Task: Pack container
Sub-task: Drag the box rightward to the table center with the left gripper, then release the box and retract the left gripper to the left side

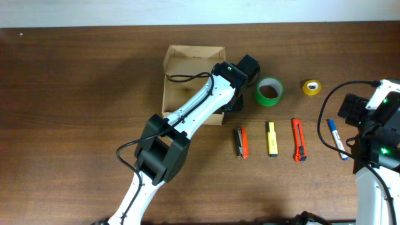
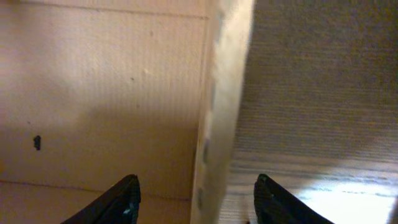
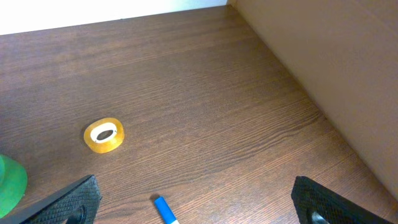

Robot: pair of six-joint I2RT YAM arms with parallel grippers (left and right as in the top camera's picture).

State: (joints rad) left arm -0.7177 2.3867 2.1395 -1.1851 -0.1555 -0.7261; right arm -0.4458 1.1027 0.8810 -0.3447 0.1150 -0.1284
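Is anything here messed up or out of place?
Nothing stands out. The box is open and intact; the left gripper straddles one wall. The green tape and yellow tape sit neatly beside it.

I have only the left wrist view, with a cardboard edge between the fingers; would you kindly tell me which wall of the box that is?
Observer: Overhead shows the left gripper straddling the container wall nearest the green tape roll.
Operator: Thank you; has anything been packed yet?
Observer: Not that I can see: the orange utility knife, the yellow highlighter and the blue marker all lie on the table, outside the container.
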